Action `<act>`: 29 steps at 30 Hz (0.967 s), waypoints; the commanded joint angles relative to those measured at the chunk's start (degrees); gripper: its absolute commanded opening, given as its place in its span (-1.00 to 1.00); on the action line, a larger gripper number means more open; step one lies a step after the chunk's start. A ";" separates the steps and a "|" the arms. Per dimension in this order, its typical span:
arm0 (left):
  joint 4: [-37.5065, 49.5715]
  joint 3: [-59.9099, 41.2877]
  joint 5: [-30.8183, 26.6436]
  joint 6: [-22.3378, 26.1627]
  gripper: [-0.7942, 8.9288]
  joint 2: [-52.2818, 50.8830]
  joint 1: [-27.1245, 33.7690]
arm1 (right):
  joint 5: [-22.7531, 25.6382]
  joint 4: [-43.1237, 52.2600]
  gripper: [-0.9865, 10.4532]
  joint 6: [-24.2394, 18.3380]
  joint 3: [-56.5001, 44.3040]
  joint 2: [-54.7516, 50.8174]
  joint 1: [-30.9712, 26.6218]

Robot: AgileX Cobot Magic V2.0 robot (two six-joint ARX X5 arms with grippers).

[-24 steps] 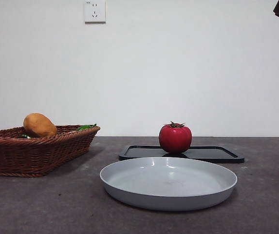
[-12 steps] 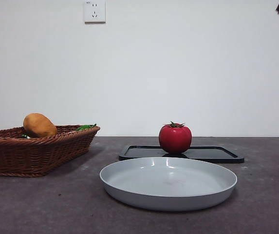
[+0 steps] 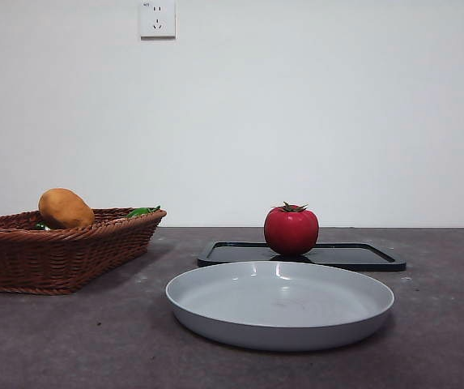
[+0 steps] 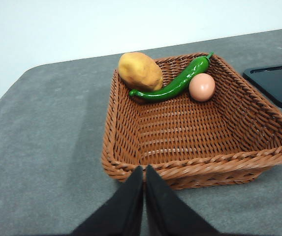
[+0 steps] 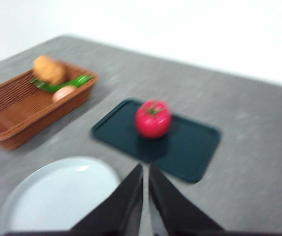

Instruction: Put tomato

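Observation:
The red tomato (image 3: 291,230) with its green stem stands on the black tray (image 3: 353,256) behind the grey plate (image 3: 280,304). In the blurred right wrist view the tomato (image 5: 153,119) rests on the tray (image 5: 190,147), and my right gripper (image 5: 145,169) hangs high above the table, shut, well apart from it. My left gripper (image 4: 144,171) is shut and empty, hovering just outside the near rim of the wicker basket (image 4: 200,162). Neither gripper shows in the front view.
The wicker basket (image 3: 53,251) at the left holds a yellow-brown potato (image 4: 140,72), a green pepper (image 4: 175,84) and an egg (image 4: 202,86). The grey plate (image 5: 52,196) lies in front of the tray. A wall socket (image 3: 157,18) is on the back wall.
The dark arm tip at the front view's top right corner has withdrawn out of the picture. The tomato, tray, plate and basket have not moved.

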 commanded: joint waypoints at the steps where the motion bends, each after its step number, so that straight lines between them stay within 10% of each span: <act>1: -0.48 -1.16 -0.09 -0.17 -0.82 -0.07 0.04 | 1.16 6.73 -0.81 -0.20 -6.58 -4.13 -1.44; 16: -0.48 -1.16 -0.07 -0.17 -0.82 -0.07 0.04 | 15.87 21.66 -0.81 6.25 -31.41 -22.03 -2.43; 29: -0.48 -1.16 -0.09 -0.17 -0.82 -0.09 0.04 | 16.48 17.49 -0.81 8.37 -36.74 -24.65 -2.43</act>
